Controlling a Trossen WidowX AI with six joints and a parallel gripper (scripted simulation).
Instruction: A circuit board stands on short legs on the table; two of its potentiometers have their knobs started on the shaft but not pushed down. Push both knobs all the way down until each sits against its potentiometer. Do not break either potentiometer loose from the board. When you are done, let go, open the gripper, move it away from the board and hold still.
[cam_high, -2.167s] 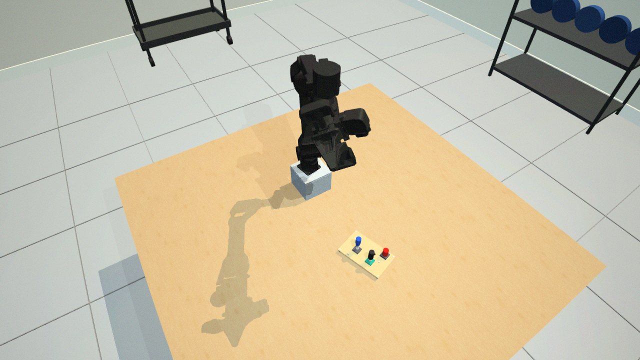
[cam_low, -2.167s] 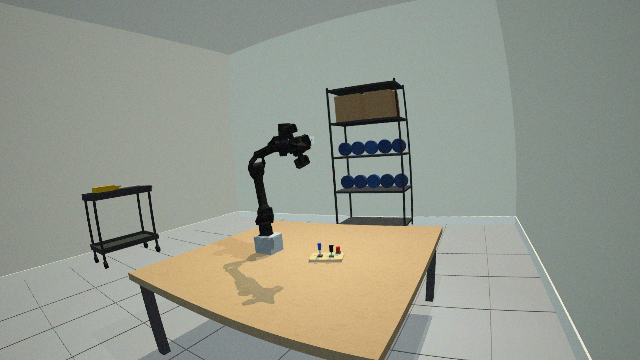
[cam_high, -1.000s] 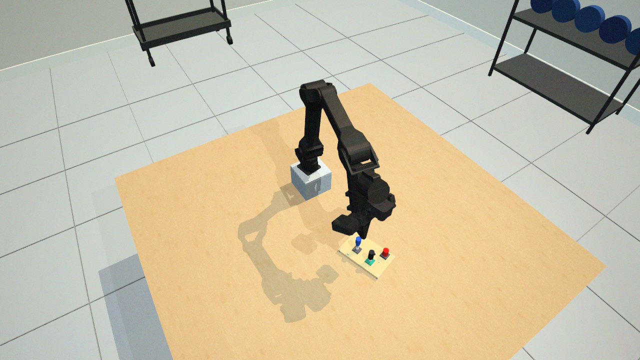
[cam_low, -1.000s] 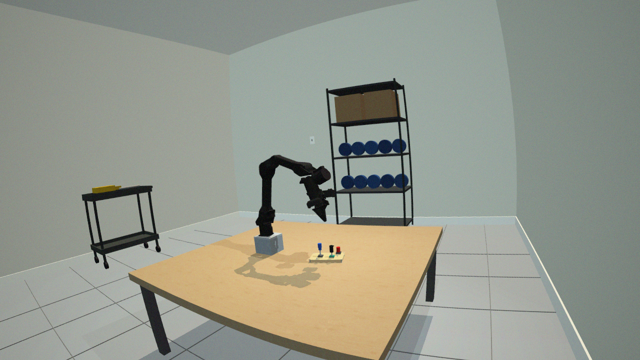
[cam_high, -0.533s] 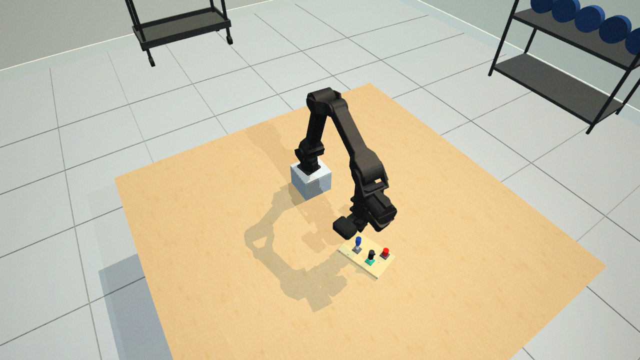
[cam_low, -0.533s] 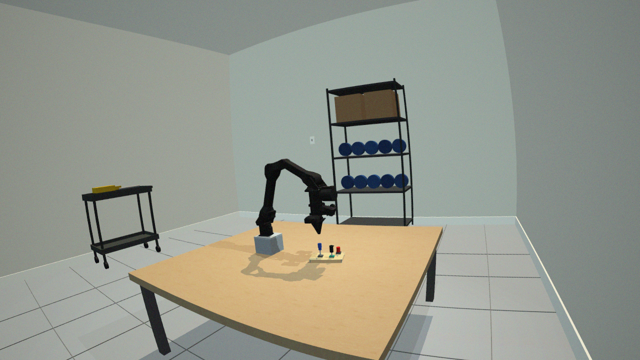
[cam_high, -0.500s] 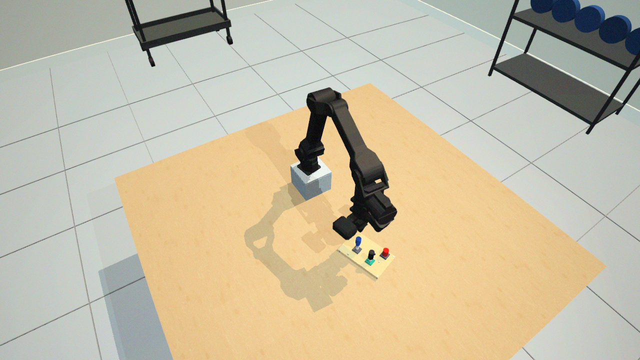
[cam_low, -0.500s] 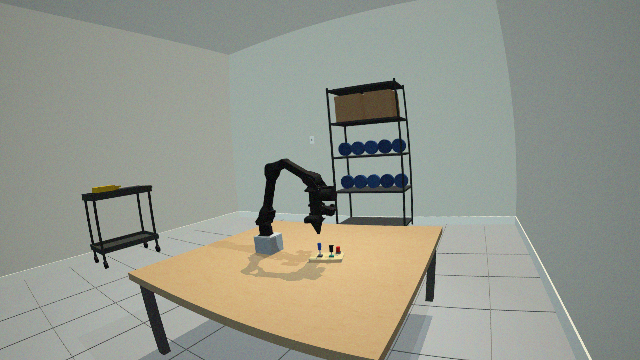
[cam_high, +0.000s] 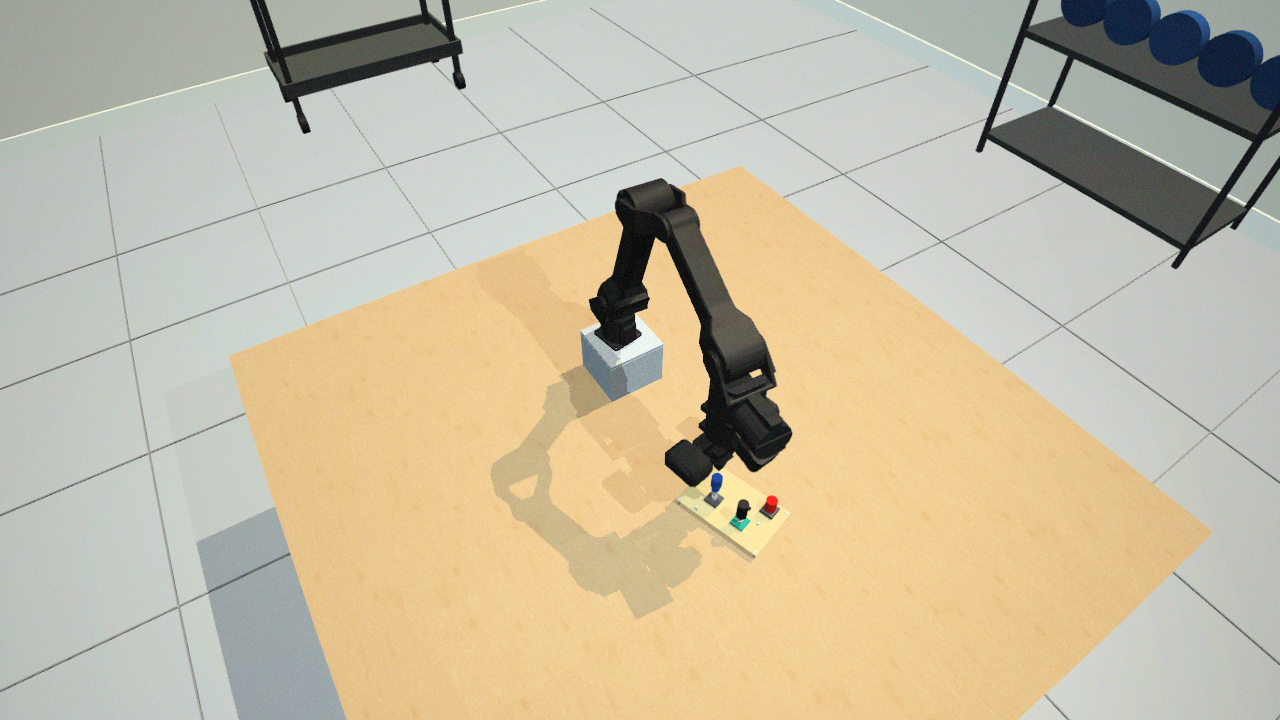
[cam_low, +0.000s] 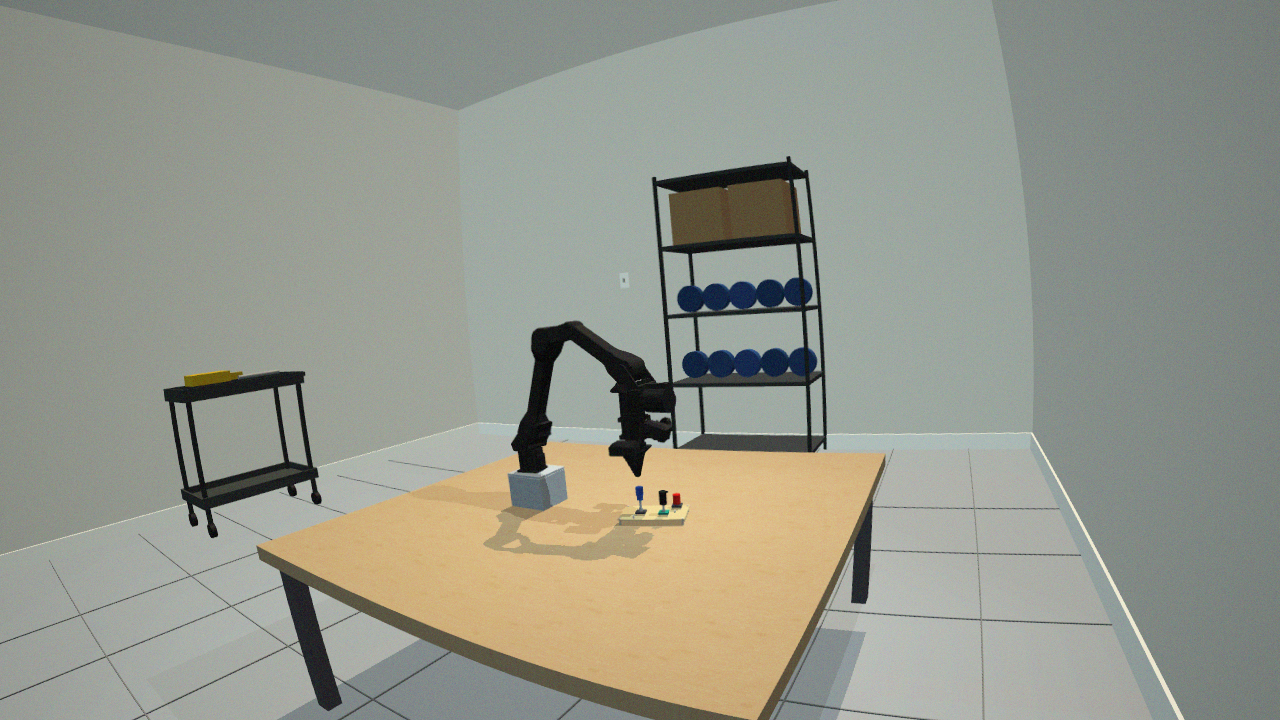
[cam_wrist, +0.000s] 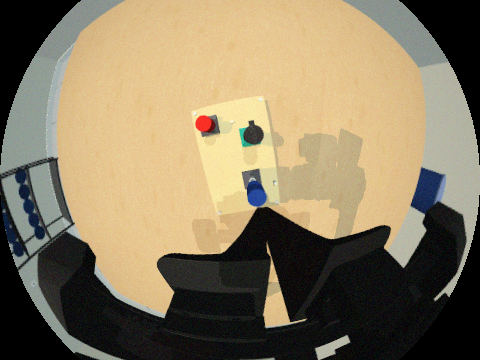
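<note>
A wide wooden surface (cam_low: 572, 573) on dark legs carries everything, with a black shelf rack (cam_low: 810, 304) of blue rolls and cardboard boxes behind it and a black cart (cam_low: 234, 386) off to one side on the tiled floor. The black arm (cam_high: 693, 268) rises from a pale grey pedestal (cam_high: 646, 368) near the middle of the surface, bends at the elbow and reaches down toward the circuit board (cam_high: 756, 535), a small tan rectangle standing on the surface well apart from the pedestal. The hand (cam_low: 637, 467) points straight down, its fingers pressed together with nothing between them, and it hangs above the board's near end, over the blue knob (cam_wrist: 256, 195); in the exterior view a clear gap shows between the fingertips and that knob. Three knobs stand in a row along the board: the blue knob sits high on its shaft at one end, the black knob (cam_wrist: 254, 134) sits raised over a green potentiometer base in the middle, and the red knob (cam_wrist: 204, 123) sits low against its base at the far end
</note>
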